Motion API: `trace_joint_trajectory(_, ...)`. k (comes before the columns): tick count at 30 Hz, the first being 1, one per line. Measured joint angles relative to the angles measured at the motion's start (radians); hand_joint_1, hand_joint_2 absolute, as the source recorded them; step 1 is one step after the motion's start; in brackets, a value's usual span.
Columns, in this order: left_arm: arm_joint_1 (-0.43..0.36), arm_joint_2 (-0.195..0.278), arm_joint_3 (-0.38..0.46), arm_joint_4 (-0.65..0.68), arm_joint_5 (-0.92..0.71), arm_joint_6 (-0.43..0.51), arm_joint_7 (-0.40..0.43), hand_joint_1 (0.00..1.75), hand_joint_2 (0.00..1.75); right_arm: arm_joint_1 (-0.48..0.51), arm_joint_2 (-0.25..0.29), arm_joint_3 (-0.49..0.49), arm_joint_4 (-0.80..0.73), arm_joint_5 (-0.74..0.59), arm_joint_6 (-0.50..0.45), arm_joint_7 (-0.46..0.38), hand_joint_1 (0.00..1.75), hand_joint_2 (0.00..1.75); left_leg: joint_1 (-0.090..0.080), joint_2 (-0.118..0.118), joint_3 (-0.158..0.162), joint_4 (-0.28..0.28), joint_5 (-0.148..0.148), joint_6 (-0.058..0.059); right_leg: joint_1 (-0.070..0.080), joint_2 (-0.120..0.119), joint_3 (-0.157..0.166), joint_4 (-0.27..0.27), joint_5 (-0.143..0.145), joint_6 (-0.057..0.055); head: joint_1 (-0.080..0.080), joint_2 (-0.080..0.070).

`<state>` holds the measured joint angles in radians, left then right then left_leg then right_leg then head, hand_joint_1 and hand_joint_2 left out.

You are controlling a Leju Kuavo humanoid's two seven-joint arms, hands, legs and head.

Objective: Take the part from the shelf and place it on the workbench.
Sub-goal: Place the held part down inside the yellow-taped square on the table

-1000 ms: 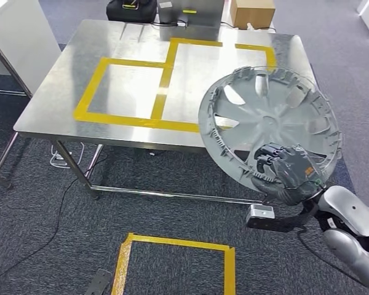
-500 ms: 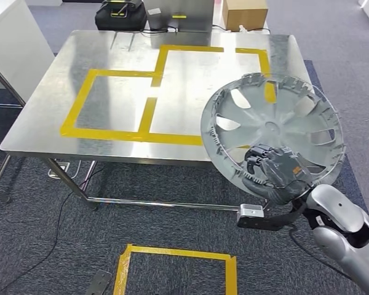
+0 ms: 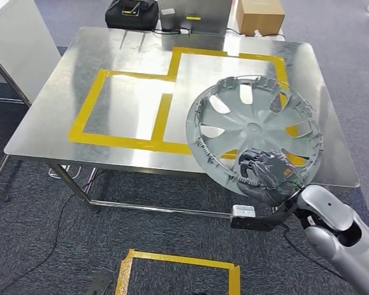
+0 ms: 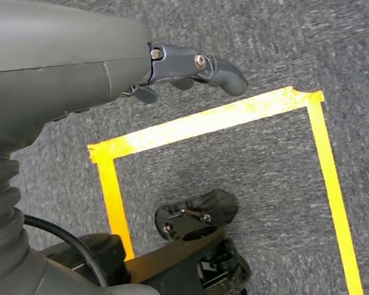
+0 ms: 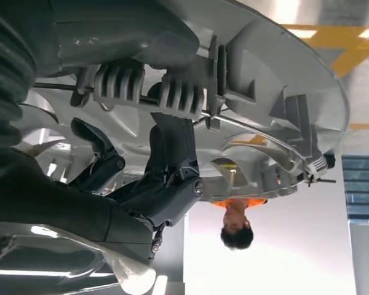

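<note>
Right robot hand [image 3: 267, 175] gripped the near rim of the wheel cover [image 3: 254, 129], fingers [image 5: 173, 144] curled over the ribbed edge from inside while the disc stood out over the near right part of the desk [image 3: 57, 98], held above its surface and tilted, not yet resting on it. Much of the cover hung over the right-hand yellow tape square [image 3: 182, 58], its near edge reaching past the desk's near edge. It looked like thin moulded plastic: light for its width, fairly stiff across the spokes but likely to flex at the rim, with small clips around the edge that could snap if knocked against the metal top. Held at one point on the rim, it would tend to droop and swing, so a hold at the rim ribs seemed sound and a flat, gentle set-down wise. Left robot hand [image 4: 192, 64] hung over the carpeted floor [image 4: 266, 37] above a yellow floor marking [image 4: 210, 120], fingers apart and holding nothing.
</note>
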<state>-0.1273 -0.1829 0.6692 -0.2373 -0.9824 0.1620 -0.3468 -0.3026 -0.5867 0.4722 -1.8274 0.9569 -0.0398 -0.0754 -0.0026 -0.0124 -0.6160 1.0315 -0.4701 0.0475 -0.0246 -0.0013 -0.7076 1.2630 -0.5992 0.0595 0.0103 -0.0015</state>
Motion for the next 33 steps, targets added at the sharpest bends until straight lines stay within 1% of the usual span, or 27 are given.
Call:
trace_joint_trajectory(1, 0.000, -0.001, -0.001, 0.000, -0.002, 0.002, 0.003, 0.00, 1.75, -0.009, 0.007, 0.008, 0.010, 0.005, 0.006, 0.003, 1.75, 1.75, 0.001, -0.001, 0.009, 0.001, -0.007, -0.002, -0.001, 0.000, 0.010, -0.052, 0.052, 0.000, 0.000, 0.000)
trace_joint_trajectory(2, -0.001, -0.002, -0.003, 0.000, -0.004, 0.004, 0.005, 0.00, 1.75, -0.019, 0.014, 0.015, 0.019, 0.010, 0.011, 0.006, 1.75, 1.75, 0.001, -0.002, 0.018, 0.002, -0.014, -0.005, -0.002, -0.001, 0.029, -0.113, 0.095, 0.001, 0.000, 0.000)
trace_joint_trajectory(3, -0.004, -0.004, -0.005, 0.000, -0.005, 0.006, 0.007, 0.00, 1.75, -0.028, 0.022, 0.023, 0.030, 0.017, 0.015, 0.011, 1.75, 1.75, 0.000, -0.004, 0.022, 0.005, -0.020, -0.009, -0.001, -0.001, 0.051, -0.166, 0.125, 0.000, 0.001, 0.000)
trace_joint_trajectory(4, -0.007, -0.005, -0.007, 0.000, -0.005, 0.009, 0.009, 0.00, 1.75, -0.037, 0.031, 0.032, 0.042, 0.025, 0.019, 0.015, 1.75, 1.75, -0.001, -0.005, 0.023, 0.007, -0.023, -0.014, 0.001, 0.000, 0.068, -0.202, 0.133, -0.003, 0.002, 0.000)
trace_joint_trajectory(6, -0.011, -0.007, -0.009, 0.000, -0.006, 0.012, 0.016, 0.00, 1.75, -0.054, 0.050, 0.051, 0.065, 0.039, 0.024, 0.024, 1.75, 1.75, -0.004, -0.006, 0.018, 0.009, -0.023, -0.022, 0.005, 0.002, 0.081, -0.223, 0.123, -0.012, 0.003, 0.000)
trace_joint_trajectory(7, -0.012, -0.008, -0.009, 0.000, -0.007, 0.013, 0.019, 0.00, 1.75, -0.061, 0.059, 0.059, 0.075, 0.044, 0.025, 0.027, 1.75, 1.75, -0.003, -0.005, 0.016, 0.008, -0.024, -0.026, 0.003, 0.003, 0.084, -0.228, 0.118, -0.018, 0.003, 0.000)
trace_joint_trajectory(9, -0.015, -0.010, -0.011, 0.000, -0.008, 0.013, 0.021, 0.00, 1.75, -0.073, 0.074, 0.073, 0.093, 0.051, 0.025, 0.031, 1.75, 1.75, -0.002, -0.003, 0.007, 0.032, -0.041, -0.036, 0.000, 0.002, 0.089, -0.233, 0.117, -0.029, 0.002, 0.000)
trace_joint_trajectory(10, -0.016, -0.010, -0.013, 0.000, -0.010, 0.013, 0.021, 0.00, 1.75, -0.078, 0.081, 0.079, 0.102, 0.054, 0.026, 0.033, 1.75, 1.75, -0.001, -0.001, -0.011, 0.070, -0.062, -0.042, -0.002, 0.001, 0.093, -0.235, 0.116, -0.035, 0.001, 0.000)
trace_joint_trajectory(12, -0.017, -0.011, -0.015, 0.000, -0.014, 0.012, 0.022, 0.00, 1.75, -0.090, 0.099, 0.091, 0.123, 0.064, 0.029, 0.039, 1.75, 1.75, 0.001, 0.001, -0.073, 0.198, -0.115, -0.050, 0.000, -0.001, 0.098, -0.236, 0.112, -0.043, 0.001, 0.000)
trace_joint_trajectory(13, -0.017, -0.011, -0.016, 0.000, -0.017, 0.011, 0.023, 0.00, 1.75, -0.097, 0.111, 0.099, 0.137, 0.071, 0.031, 0.043, 1.75, 1.75, 0.002, 0.001, -0.105, 0.257, -0.132, -0.051, 0.001, -0.001, 0.100, -0.236, 0.111, -0.044, 0.001, 0.000)
trace_joint_trajectory(14, -0.017, -0.011, -0.018, 0.000, -0.020, 0.010, 0.023, 0.00, 1.75, -0.104, 0.124, 0.108, 0.153, 0.078, 0.031, 0.047, 1.75, 1.75, 0.003, 0.001, -0.124, 0.289, -0.132, -0.051, 0.002, 0.000, 0.103, -0.236, 0.110, -0.046, 0.001, 0.000)
trace_joint_trajectory(15, -0.017, -0.012, -0.020, 0.000, -0.022, 0.009, 0.024, 0.00, 1.75, -0.112, 0.137, 0.117, 0.168, 0.084, 0.032, 0.051, 1.75, 1.75, 0.003, 0.001, -0.127, 0.284, -0.112, -0.049, 0.003, 0.002, 0.106, -0.235, 0.108, -0.047, 0.000, 0.000)
trace_joint_trajectory(16, -0.018, -0.012, -0.022, 0.000, -0.024, 0.009, 0.024, 0.00, 1.75, -0.120, 0.150, 0.125, 0.182, 0.088, 0.032, 0.055, 1.75, 1.75, 0.002, 0.002, -0.110, 0.239, -0.075, -0.045, 0.004, 0.003, 0.110, -0.235, 0.107, -0.047, 0.000, 0.000)
trace_joint_trajectory(17, -0.019, -0.012, -0.026, 0.000, -0.025, 0.008, 0.024, 0.00, 1.75, -0.128, 0.163, 0.133, 0.196, 0.090, 0.032, 0.059, 1.75, 1.75, 0.001, 0.002, -0.082, 0.169, -0.033, -0.039, 0.005, 0.004, 0.114, -0.236, 0.104, -0.047, 0.001, 0.000)
trace_joint_trajectory(18, -0.021, -0.011, -0.029, 0.000, -0.028, 0.006, 0.025, 0.00, 1.75, -0.136, 0.174, 0.139, 0.210, 0.091, 0.032, 0.061, 1.75, 1.75, -0.001, 0.002, -0.054, 0.105, -0.003, -0.033, 0.007, 0.006, 0.117, -0.235, 0.102, -0.045, 0.001, 0.000)
trace_joint_trajectory(19, -0.022, -0.012, -0.032, 0.000, -0.031, 0.004, 0.025, 0.00, 1.75, -0.143, 0.186, 0.145, 0.227, 0.091, 0.032, 0.064, 1.75, 1.75, -0.003, 0.002, -0.031, 0.052, 0.013, -0.029, 0.009, 0.007, 0.117, -0.235, 0.100, -0.043, 0.001, 0.000)
trace_joint_trajectory(20, -0.024, -0.012, -0.035, 0.000, -0.033, 0.002, 0.025, 0.00, 1.75, -0.151, 0.197, 0.151, 0.243, 0.092, 0.032, 0.065, 1.75, 1.75, -0.005, 0.002, -0.020, 0.023, 0.016, -0.026, 0.010, 0.007, 0.116, -0.235, 0.100, -0.039, 0.002, 0.000)
trace_joint_trajectory(22, -0.026, -0.013, -0.039, 0.000, -0.038, -0.001, 0.025, 0.00, 1.75, -0.164, 0.216, 0.163, 0.271, 0.094, 0.032, 0.067, 1.75, 1.75, -0.006, 0.001, -0.014, 0.006, 0.010, -0.022, 0.010, 0.008, 0.113, -0.239, 0.102, -0.028, 0.002, 0.000)
trace_joint_trajectory(24, -0.027, -0.014, -0.043, 0.000, -0.040, -0.004, 0.025, 0.00, 1.75, -0.177, 0.232, 0.173, 0.296, 0.094, 0.032, 0.067, 1.75, 1.75, -0.001, 0.002, -0.008, -0.005, 0.015, -0.016, 0.010, 0.006, 0.104, -0.227, 0.090, -0.019, 0.003, 0.000)
trace_joint_trajectory(25, -0.029, -0.015, -0.045, 0.000, -0.041, -0.007, 0.025, 0.00, 1.75, -0.184, 0.240, 0.179, 0.310, 0.094, 0.033, 0.068, 1.75, 1.75, 0.003, 0.002, -0.005, -0.011, 0.018, -0.012, 0.010, 0.006, 0.089, -0.196, 0.071, -0.016, 0.004, 0.000)
trace_joint_trajectory(26, -0.031, -0.016, -0.047, 0.000, -0.041, -0.010, 0.024, 0.00, 1.75, -0.190, 0.248, 0.184, 0.325, 0.096, 0.033, 0.068, 1.75, 1.75, 0.005, 0.003, -0.003, -0.014, 0.019, -0.010, 0.009, 0.005, 0.063, -0.145, 0.044, -0.014, 0.005, 0.000)
trace_joint_trajectory(28, -0.036, -0.019, -0.052, 0.000, -0.039, -0.016, 0.015, 0.00, 1.75, -0.200, 0.262, 0.196, 0.354, 0.105, 0.034, 0.071, 1.75, 1.75, 0.005, 0.003, -0.003, -0.013, 0.019, -0.007, 0.008, 0.004, -0.002, -0.015, -0.007, -0.009, 0.005, 0.000)
trace_joint_trajectory(29, -0.039, -0.021, -0.055, 0.000, -0.038, -0.022, 0.015, 0.00, 1.75, -0.205, 0.269, 0.202, 0.365, 0.110, 0.038, 0.076, 1.75, 1.75, 0.005, 0.003, -0.002, -0.013, 0.018, -0.007, 0.008, 0.004, -0.025, 0.027, -0.014, -0.006, 0.005, 0.000)
trace_joint_trajectory(30, -0.045, -0.022, -0.058, 0.000, -0.039, -0.029, 0.024, 0.00, 1.75, -0.213, 0.277, 0.208, 0.375, 0.112, 0.046, 0.082, 1.75, 1.75, 0.006, 0.002, -0.002, -0.012, 0.017, -0.007, 0.008, 0.004, -0.033, 0.034, -0.002, -0.005, 0.005, 0.000)
trace_joint_trajectory(31, -0.051, -0.024, -0.061, 0.000, -0.040, -0.036, 0.038, 0.00, 1.75, -0.221, 0.285, 0.212, 0.384, 0.111, 0.056, 0.087, 1.75, 1.75, 0.006, 0.002, -0.001, -0.011, 0.016, -0.008, 0.007, 0.003, -0.020, -0.001, 0.029, -0.004, 0.006, 0.000)
trace_joint_trajectory(32, -0.056, -0.026, -0.064, 0.000, -0.041, -0.042, 0.051, 0.00, 1.75, -0.229, 0.294, 0.215, 0.393, 0.110, 0.063, 0.090, 1.75, 1.75, 0.007, 0.001, 0.001, -0.010, 0.014, -0.011, 0.005, 0.002, 0.009, -0.070, 0.070, -0.004, 0.006, 0.000)
trace_joint_trajectory(33, -0.060, -0.027, -0.068, 0.000, -0.040, -0.045, 0.057, 0.00, 1.75, -0.234, 0.304, 0.217, 0.408, 0.110, 0.061, 0.091, 1.75, 1.75, 0.007, 0.000, 0.001, -0.008, 0.011, -0.016, 0.005, 0.001, 0.043, -0.140, 0.099, -0.004, 0.006, 0.000)
